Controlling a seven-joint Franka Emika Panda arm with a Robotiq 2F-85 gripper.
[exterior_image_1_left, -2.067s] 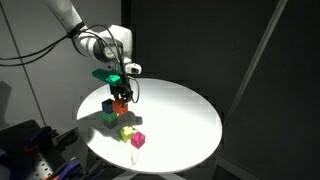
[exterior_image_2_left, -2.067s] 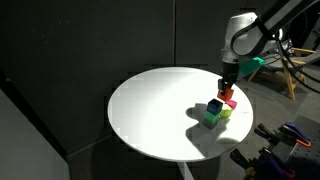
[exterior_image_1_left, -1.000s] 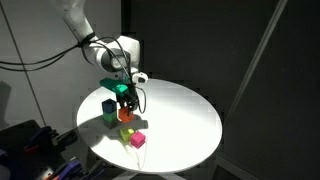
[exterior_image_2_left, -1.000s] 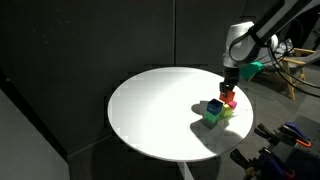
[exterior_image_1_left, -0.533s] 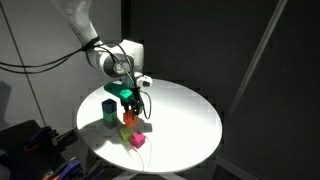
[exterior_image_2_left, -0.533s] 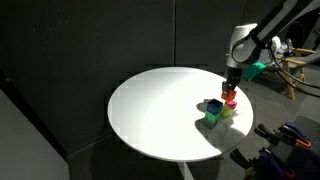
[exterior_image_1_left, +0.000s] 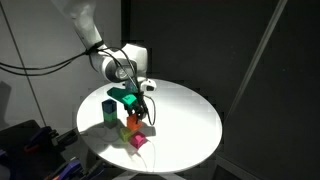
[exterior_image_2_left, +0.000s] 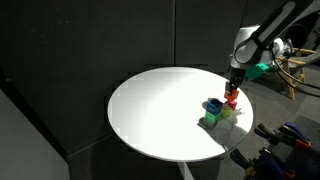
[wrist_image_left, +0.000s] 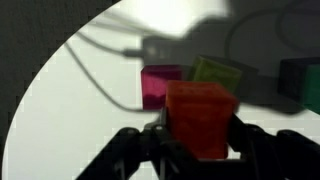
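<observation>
1. Gripper (exterior_image_1_left: 133, 114) is pinched narrow on the red block (wrist_image_left: 200, 118), one jaw on each side face, lifted well above the table (exterior_image_1_left: 190, 120).
2. The block sits right between the fingers. In the wrist view the pink block (wrist_image_left: 162, 85) and yellow-green block (wrist_image_left: 220, 72) are just beyond it, on the far side.
3. Looks like a light, stiff cube with smooth faces. Two flat opposite sides are the spot to grab.
4. It's blurry, but the block is held clear of anything underneath.
</observation>
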